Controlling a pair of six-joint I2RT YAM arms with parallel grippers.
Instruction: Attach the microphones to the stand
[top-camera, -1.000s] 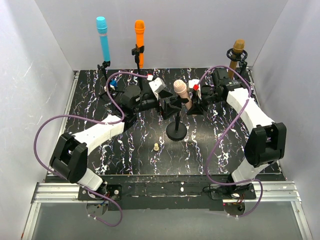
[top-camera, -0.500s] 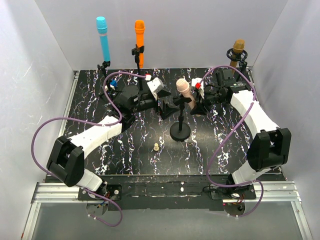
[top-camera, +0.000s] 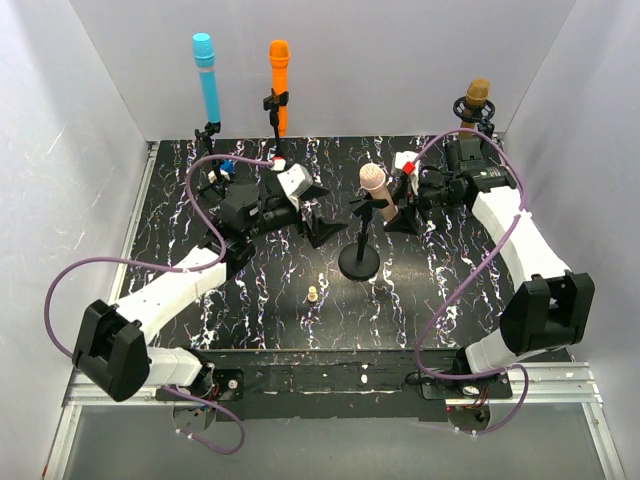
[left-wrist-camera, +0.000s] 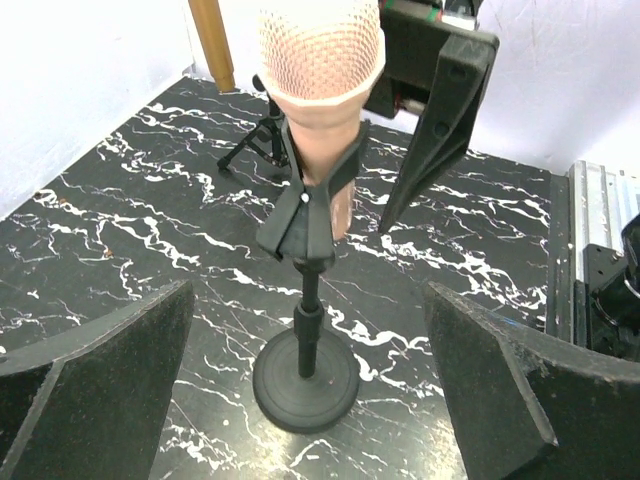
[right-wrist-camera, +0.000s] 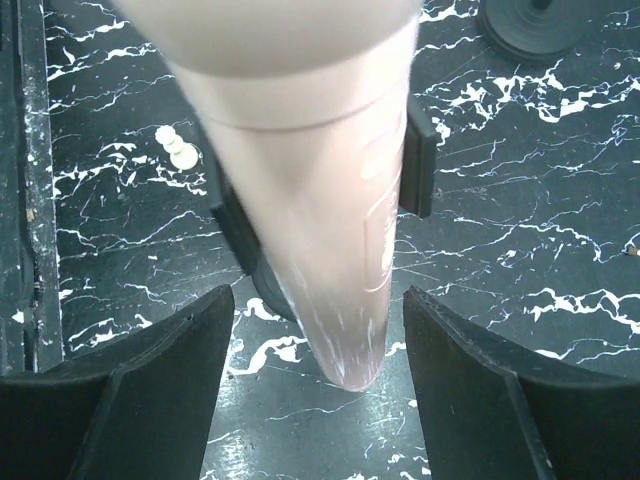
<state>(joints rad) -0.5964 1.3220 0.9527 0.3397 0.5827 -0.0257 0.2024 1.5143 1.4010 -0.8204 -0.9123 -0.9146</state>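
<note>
Right, on the marble table (top-camera: 255, 310) both arms reach in toward the middle. The left gripper (top-camera: 318, 215) is spread wide and holds nothing, and the round-based stand (top-camera: 358, 263) sits between its fingers in the left wrist view. The right gripper (top-camera: 396, 207) is also parted, with daylight on both sides of the pale pink microphone (top-camera: 373, 186) in the right wrist view, so neither hand grips anything.

The pink microphone sits in the stand's black clip (left-wrist-camera: 305, 215) near the table's centre, head up and leaning a little. The light blue microphone (top-camera: 207, 85) stands by the far left corner. The orange microphone (top-camera: 280, 80) is along the far edge and the golden-brown microphone (top-camera: 477, 100) is by the far right corner, each on its own stand. All four look mounted to me.

I judge the step in hand is to get clear cleanly. I'd draw each gripper straight back along its own axis with the fingers kept wide, right first, because its finger (left-wrist-camera: 440, 130) hangs just beside the clip. That base looks light, so any brush may tip it. The beige peg (top-camera: 312, 294) lies toward the near edge, out of both paths.
</note>
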